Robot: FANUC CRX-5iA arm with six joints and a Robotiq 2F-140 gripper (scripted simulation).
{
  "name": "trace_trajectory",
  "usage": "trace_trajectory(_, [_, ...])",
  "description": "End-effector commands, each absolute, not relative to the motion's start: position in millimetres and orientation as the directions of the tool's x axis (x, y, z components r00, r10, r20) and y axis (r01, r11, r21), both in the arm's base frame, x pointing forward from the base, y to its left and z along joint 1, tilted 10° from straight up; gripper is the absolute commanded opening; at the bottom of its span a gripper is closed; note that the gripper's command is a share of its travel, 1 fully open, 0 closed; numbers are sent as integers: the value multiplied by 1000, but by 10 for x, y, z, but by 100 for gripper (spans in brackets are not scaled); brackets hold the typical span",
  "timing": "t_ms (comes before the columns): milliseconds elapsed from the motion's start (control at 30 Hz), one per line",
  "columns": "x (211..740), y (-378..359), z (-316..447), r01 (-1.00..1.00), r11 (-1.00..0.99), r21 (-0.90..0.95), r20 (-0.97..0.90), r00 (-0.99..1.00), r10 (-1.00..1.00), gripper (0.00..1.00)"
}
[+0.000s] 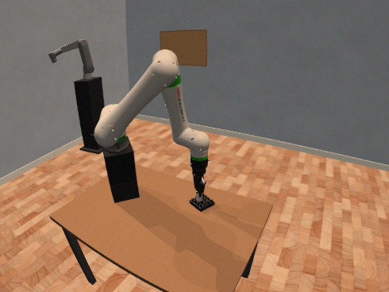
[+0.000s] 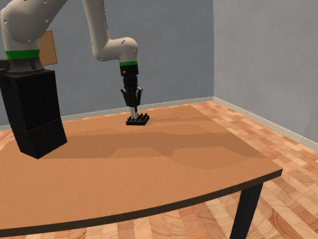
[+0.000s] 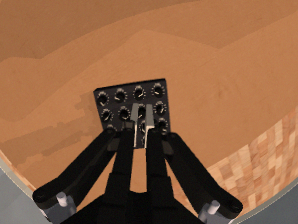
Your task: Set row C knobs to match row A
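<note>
Near table's [image 1: 91,222] far edge: hand [image 3: 141,133], knob box [image 3: 109,95].

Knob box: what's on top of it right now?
The knob box carries rows of black knobs. The gripper stands on one in the near rows, fingers nearly shut around it. That knob's line and marks are covered.

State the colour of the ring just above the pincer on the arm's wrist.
Green. The band shows best in the exterior view, where it sits between the white wrist and the black pincer.
</note>
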State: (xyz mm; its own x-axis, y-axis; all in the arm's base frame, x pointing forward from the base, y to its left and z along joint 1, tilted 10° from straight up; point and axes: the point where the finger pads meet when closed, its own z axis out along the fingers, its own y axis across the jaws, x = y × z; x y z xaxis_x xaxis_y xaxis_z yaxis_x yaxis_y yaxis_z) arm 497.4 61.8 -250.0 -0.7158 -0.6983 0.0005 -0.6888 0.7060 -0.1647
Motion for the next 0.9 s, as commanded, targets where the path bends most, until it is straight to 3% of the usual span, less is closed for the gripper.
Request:
trace_trajectory(0, [4975, 618, -2500, -689, 706, -166, 0, -716, -698, 5])
trace_trajectory(33, [4975, 618, -2500, -689, 706, -166, 0, -716, -698, 5])
trace_trajectory(67, [4975, 618, -2500, -689, 706, -166, 0, -716, -698, 12])
trace_trajectory(867, [4974, 619, -2483, -689, 706, -166, 0, -716, -698, 12])
